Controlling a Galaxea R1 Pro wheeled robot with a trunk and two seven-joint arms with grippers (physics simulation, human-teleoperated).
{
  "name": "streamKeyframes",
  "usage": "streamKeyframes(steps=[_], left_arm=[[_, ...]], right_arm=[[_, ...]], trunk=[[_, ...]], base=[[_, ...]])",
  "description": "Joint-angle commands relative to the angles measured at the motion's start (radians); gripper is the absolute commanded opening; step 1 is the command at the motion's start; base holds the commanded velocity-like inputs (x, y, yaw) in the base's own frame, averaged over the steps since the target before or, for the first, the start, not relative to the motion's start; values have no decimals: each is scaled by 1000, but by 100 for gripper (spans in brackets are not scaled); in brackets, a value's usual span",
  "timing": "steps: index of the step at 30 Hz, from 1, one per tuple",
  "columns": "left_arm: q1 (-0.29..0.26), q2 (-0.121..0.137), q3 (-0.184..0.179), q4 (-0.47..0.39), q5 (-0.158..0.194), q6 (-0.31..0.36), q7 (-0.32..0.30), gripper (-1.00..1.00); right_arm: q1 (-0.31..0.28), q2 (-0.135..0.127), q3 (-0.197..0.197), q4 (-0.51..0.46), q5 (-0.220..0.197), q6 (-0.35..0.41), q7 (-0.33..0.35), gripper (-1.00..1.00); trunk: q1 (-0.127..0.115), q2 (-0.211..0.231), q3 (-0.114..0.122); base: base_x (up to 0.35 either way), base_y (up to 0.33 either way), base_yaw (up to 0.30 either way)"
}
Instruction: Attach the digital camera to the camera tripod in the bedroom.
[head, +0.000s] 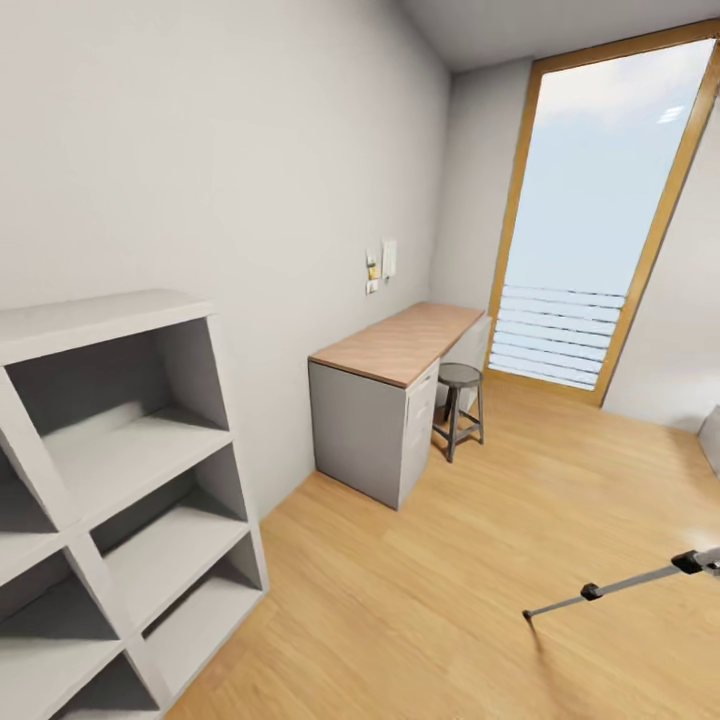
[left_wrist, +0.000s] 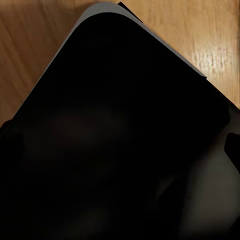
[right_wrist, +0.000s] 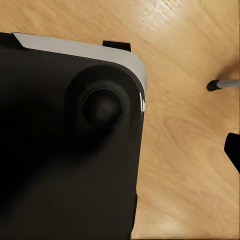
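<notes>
The left pincer (left_wrist: 231, 142) was hung low over the floor (left_wrist: 30, 60), just above the robot's own dark base (left_wrist: 115, 140). Only a dark tip was caught at the frame edge, so whether it was open or closed could not be told, nor whether anything was held. Close by on the left, a grey shelf (head: 120, 470) was seen against the wall. Farther ahead, a desk (head: 400, 345) with a stool (head: 460, 378) beside it was made out, and beyond these a tall window (head: 600, 200).

The right pincer (right_wrist: 233, 150) was likewise held low beside the base. Its state could not be told either, since one dark tip alone was shown. One leg of the tripod (head: 620, 582) was stretched across the floor ahead of this pincer and to its right. The leg's black foot (right_wrist: 215, 85) lay near the pincer but apart from it.

The task was judged to be at its start. The bedroom had been reached and the tripod found, but where the camera lay could not be told. Nothing was yet attached, so the fetching and the mounting were both left to do.

Small notes (head: 382, 262) were pinned on the wall above the desk. No writing on them could be read, and no brand was made out anywhere.
</notes>
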Motion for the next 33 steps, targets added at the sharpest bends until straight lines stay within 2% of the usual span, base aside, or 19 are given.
streamKeyframes(steps=[1,33], left_arm=[[0,0,8,-1,-3,-2,-1,100],[0,-2,8,-1,-4,-3,-1,100]], right_arm=[[0,0,-8,0,10,-3,-1,100],[0,1,-8,0,10,-3,-1,100]], trunk=[[0,0,-1],[0,0,-1]], base=[[0,0,-295],[0,0,-295]])
